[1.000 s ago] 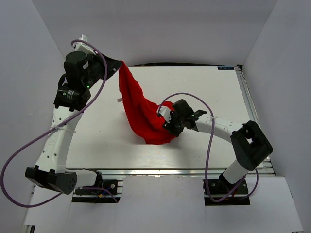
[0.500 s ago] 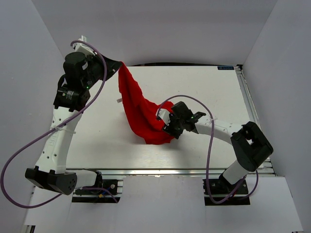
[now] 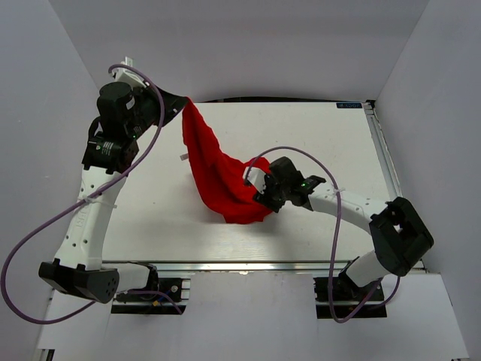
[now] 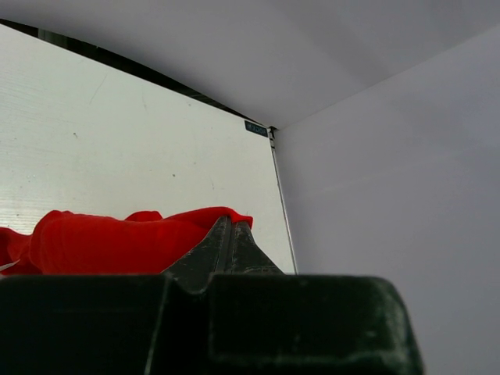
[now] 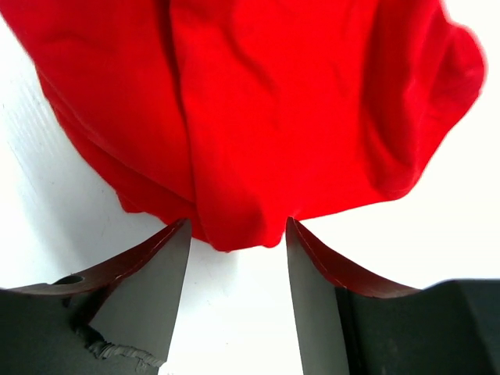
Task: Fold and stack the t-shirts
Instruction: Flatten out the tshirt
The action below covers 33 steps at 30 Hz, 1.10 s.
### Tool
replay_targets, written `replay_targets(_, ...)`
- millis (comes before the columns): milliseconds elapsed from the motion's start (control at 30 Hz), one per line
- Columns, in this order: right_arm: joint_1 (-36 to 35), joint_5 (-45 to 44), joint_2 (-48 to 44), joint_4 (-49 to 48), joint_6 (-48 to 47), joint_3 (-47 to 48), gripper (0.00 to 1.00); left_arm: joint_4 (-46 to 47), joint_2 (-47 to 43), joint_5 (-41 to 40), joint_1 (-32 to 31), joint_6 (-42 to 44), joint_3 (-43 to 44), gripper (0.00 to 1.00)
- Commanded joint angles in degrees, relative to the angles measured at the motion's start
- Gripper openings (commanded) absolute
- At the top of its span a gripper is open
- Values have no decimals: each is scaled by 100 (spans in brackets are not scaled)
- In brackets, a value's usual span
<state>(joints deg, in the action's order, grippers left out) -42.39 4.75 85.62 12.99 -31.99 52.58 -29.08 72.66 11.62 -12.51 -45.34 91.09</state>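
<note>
Swinging its elbow outward, the right arm [image 3: 353,204] is leaving the right gripper [image 3: 260,197] at the low end of the t-shirt [image 3: 218,177] on the white table [image 3: 323,135] between grey walls [image 3: 263,45]. From the left wrist, the left gripper [image 4: 232,228] is clamping the lifted cloth. From the right wrist, jaws are gaping, hem between their tips.

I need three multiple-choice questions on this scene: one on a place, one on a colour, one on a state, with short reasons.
1. Where does the left tool hold the t-shirt?
A) above the far left part of the table
B) at the near right edge
C) beside the arm bases
2. What colour is the t-shirt?
A) blue
B) red
C) white
3. How does the right tool stand?
A) shut on cloth
B) out of view
C) open, at the cloth's edge
Answers: 1 A, the cloth rises to the tool there; 2 B, both wrist views show red cloth; 3 C, the right wrist view shows a gap between its fingers.
</note>
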Motion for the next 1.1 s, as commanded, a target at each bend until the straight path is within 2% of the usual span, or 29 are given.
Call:
replay_targets(0,-67,-97,-64,-69,-115,-177,58,166,-253,104,38,-19,-47,0)
replay_targets(767,-120,-212,622,-552,-352,-327,56,166,-314,157,100,-98,-205,0)
replay_targets(867,-129,-229,631,-587,-405,-353,37,166,-323,157,109,-89,-206,0)
replay_targets(900,-120,-229,614,-614,-413,-379,26,166,-340,157,117,-89,-214,0)
replay_targets(1067,-120,-221,201,-562,-466,-424,9,157,-376,165,135,-89,-241,0)
